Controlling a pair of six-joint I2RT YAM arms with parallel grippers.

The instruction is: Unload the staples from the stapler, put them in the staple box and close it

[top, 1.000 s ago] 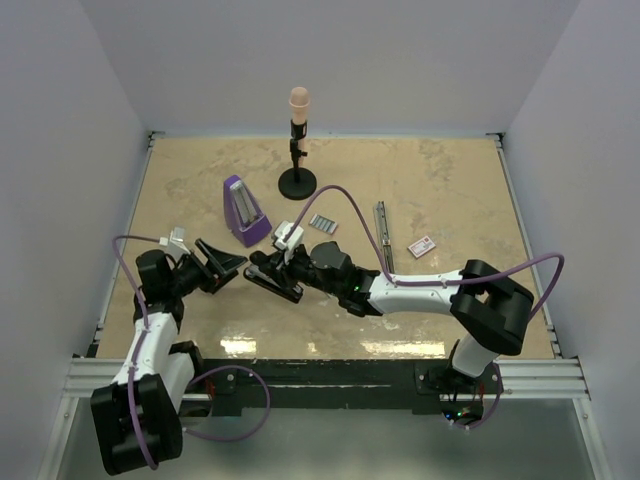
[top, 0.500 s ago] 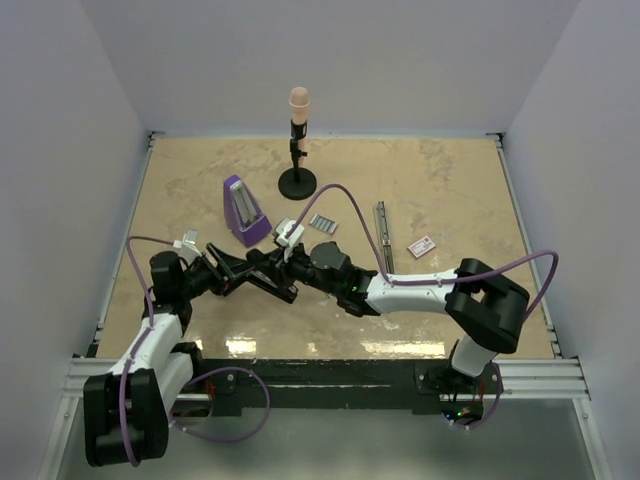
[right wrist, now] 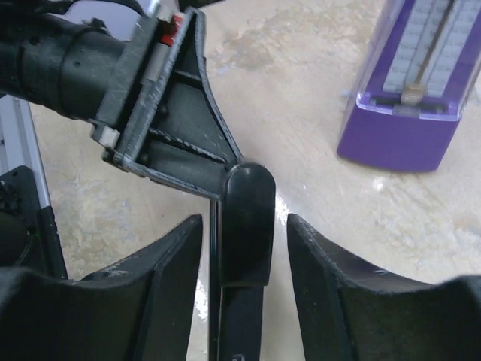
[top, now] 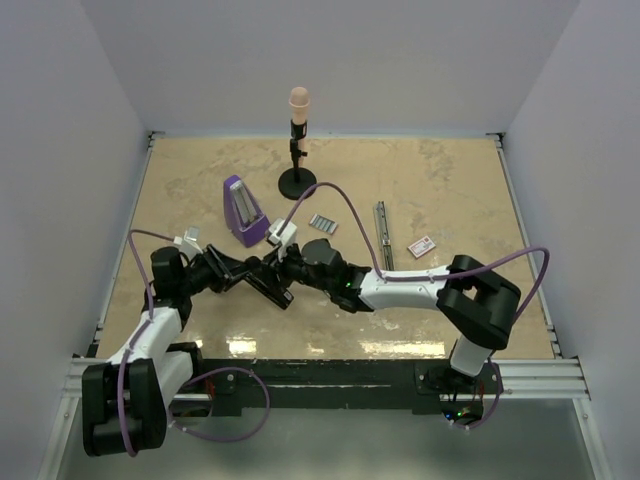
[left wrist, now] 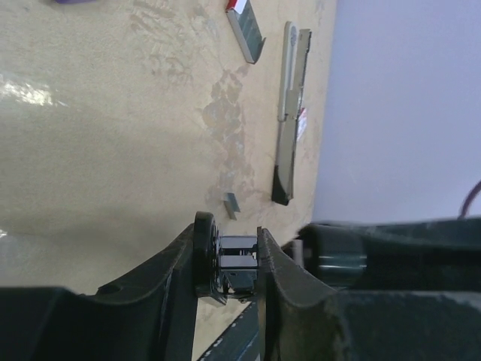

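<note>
Showing the left gripper (left wrist: pixel 231 242), newly moved in, clamping the black bar (right wrist: pixel 248 192) while the right gripper (right wrist: pixel 244 226) slackens, jaws apart around it: a handover, with the staples (top: pixel 322 222) already out on the table.

Stapler (top: pixel 380 220) is the black bar between the grippers; a slim grey-metal bar with one black end lies flat right of centre, running from 12 to 6 o'clock. Staples (top: pixel 322 222), a short ridged silver-grey strip, lie flat at its 9 o'clock, clear of it, angled roughly from 10 to 4 o'clock.
</note>
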